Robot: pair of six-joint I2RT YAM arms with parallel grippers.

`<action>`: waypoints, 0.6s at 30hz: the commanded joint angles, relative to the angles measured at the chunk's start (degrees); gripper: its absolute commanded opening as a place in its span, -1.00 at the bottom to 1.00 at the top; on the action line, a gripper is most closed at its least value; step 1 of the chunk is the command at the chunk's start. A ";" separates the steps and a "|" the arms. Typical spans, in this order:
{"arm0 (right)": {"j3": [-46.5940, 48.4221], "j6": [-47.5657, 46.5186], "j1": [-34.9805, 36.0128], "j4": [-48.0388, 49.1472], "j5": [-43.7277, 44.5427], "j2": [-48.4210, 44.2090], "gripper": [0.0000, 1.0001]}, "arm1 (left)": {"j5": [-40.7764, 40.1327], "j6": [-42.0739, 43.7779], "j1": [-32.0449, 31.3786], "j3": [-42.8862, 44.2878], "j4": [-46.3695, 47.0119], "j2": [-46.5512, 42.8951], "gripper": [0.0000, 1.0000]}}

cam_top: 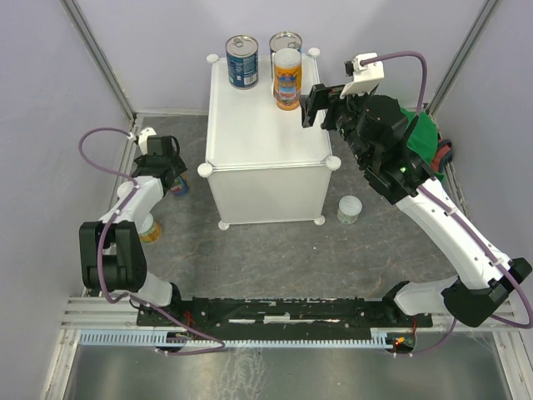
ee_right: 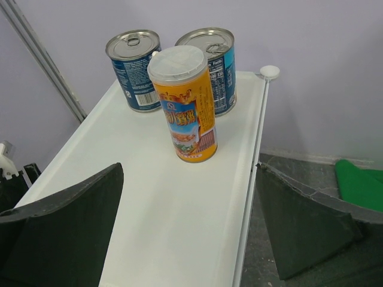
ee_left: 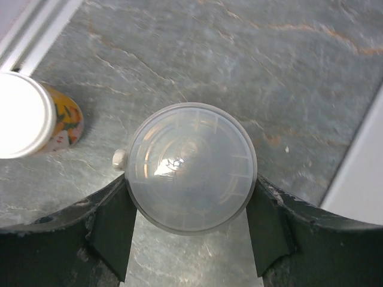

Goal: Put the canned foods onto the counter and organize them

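Judging the job roughly half done: counting three cans already standing upright on the counter (cam_top: 258, 137), namely the left blue can (cam_top: 242, 61) and right blue can (cam_top: 286, 42) near the far edge, plus the tall orange can (cam_top: 287, 79) just in front of the right one, not telling whether touching it. Leaving at least three more down on the grey floor (cam_top: 275, 250): the pale green can (cam_top: 350, 208) just beside the counter's near right foot, the yellow-orange can (cam_top: 150, 230) beside the left arm (cam_top: 125, 208), and the white-lidded can (ee_left: 191, 167) off the counter's left side. Finding a seventh by the left wall. Probably also needing some tidying of the row up top. Clamping the left gripper (ee_left: 191, 185) around the white-lidded can, pressing fingers (ee_left: 111, 221) against both sides of the lid rim, showing no gap; not telling whether lifting it off the floor yet. Holding the right gripper (ee_right: 190, 173) spread wide and empty above the counter top, touching nothing, hanging short of the orange can, ignoring the green cloth (ee_right: 359, 185) on the floor to its right.
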 commanded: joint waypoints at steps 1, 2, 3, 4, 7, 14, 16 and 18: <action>2.86 -1.26 0.12 -0.42 0.38 -1.06 0.98 | 2.52 4.39 -2.17 -0.42 6.15 -6.19 -0.42; 3.07 -1.23 0.15 -0.88 0.48 -0.99 0.98 | 2.52 5.09 -2.53 -0.85 6.38 -6.98 -0.42; 3.19 -1.24 0.15 -1.32 0.71 -0.99 0.98 | 2.47 5.88 -2.96 -1.21 6.69 -7.62 -0.42; 3.17 -1.06 0.09 -1.76 0.97 -1.03 0.98 | 2.04 6.95 -3.50 -1.50 6.92 -8.03 -0.43; 2.88 -0.11 0.10 -3.23 1.73 -1.10 0.99 | 0.98 8.89 -4.90 -2.05 6.62 -8.99 -0.43; 1.55 0.05 0.69 -4.13 4.13 -1.03 1.00 | -5.32 8.70 -7.47 -4.94 8.04 -13.90 -0.43; 0.05 -0.64 0.74 -3.04 5.27 -1.58 1.00 | -5.77 8.70 -7.90 -4.67 6.97 -14.85 -0.43; -0.27 -1.57 0.73 -3.17 5.85 -1.99 0.99 | -7.30 8.91 -8.22 -4.41 5.54 -16.59 -0.44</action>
